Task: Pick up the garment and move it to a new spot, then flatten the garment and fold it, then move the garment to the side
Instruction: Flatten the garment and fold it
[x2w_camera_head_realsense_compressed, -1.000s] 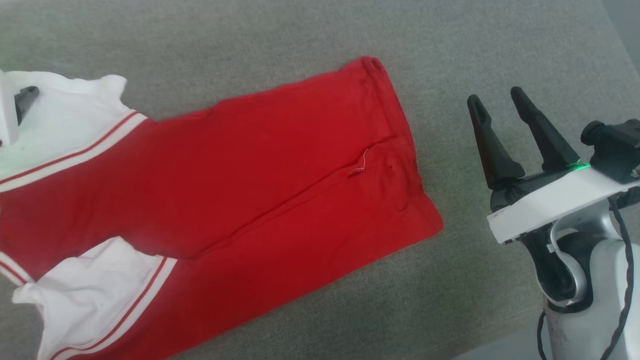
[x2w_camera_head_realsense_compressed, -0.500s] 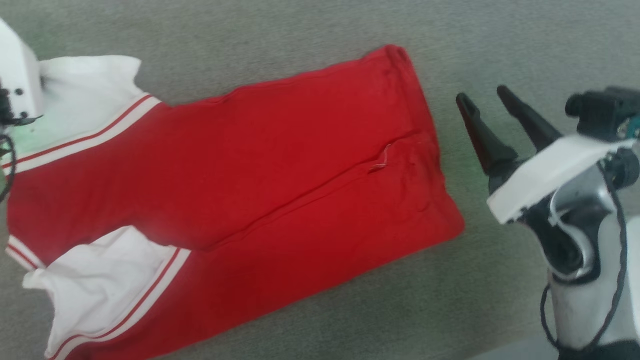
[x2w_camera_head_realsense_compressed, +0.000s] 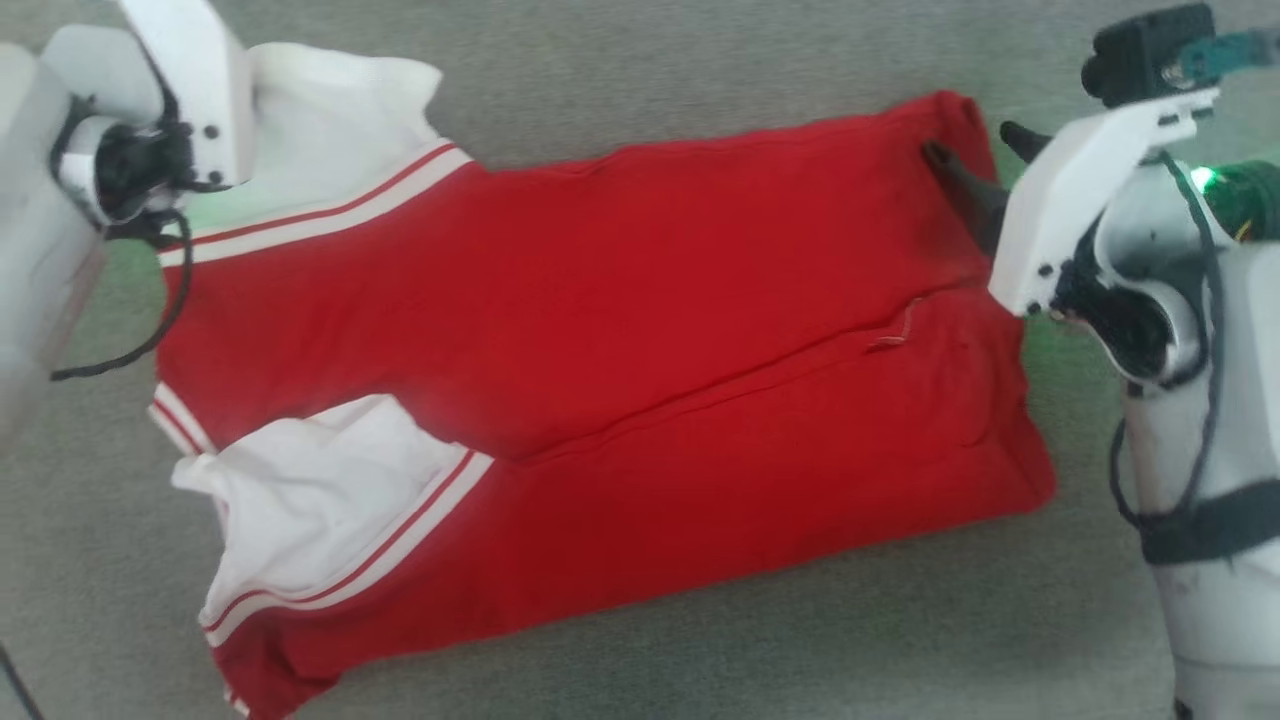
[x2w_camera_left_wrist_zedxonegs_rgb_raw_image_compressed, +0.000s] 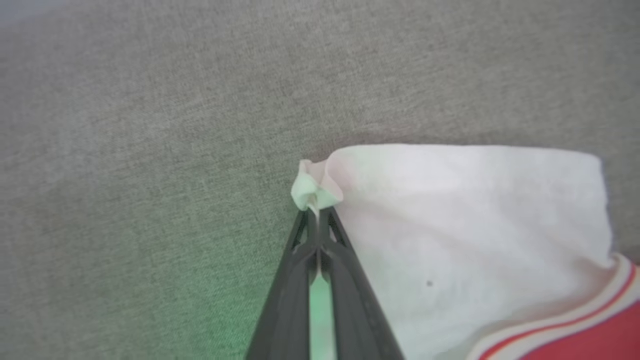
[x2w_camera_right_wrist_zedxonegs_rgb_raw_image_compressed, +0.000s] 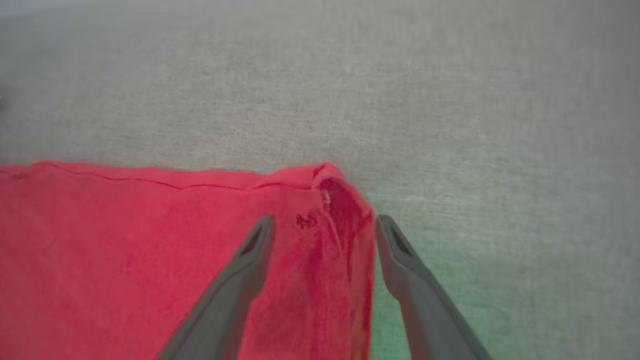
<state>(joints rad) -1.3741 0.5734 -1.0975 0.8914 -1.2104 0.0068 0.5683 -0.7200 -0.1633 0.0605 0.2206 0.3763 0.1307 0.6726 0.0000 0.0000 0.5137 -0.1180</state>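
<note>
Head view: flat and lengthwise on grey fabric surface (x2w_camera_head_realsense_compressed: 700, 60), the garment (x2w_camera_head_realsense_compressed: 620, 330), white sleeves toward robot's left, red hem toward right. Likely the fold step, corner grabs half done. Clamped tight on white sleeve corner: left gripper (x2w_camera_left_wrist_zedxonegs_rgb_raw_image_compressed: 316, 212). Spread wide, straddling red hem corner, nothing pinched yet: right gripper (x2w_camera_right_wrist_zedxonegs_rgb_raw_image_compressed: 325, 230). Next, as a guess: close on hem corner, then raise both ends evenly to avoid a sagging middle.

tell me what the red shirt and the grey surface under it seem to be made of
The garment: soft matte knit, probably cotton jersey. It creases loosely and its hem looks faintly fuzzy. The grey surface: woven fabric, likely upholstery, matte. A fine crosshatch weave shows up close.
</note>
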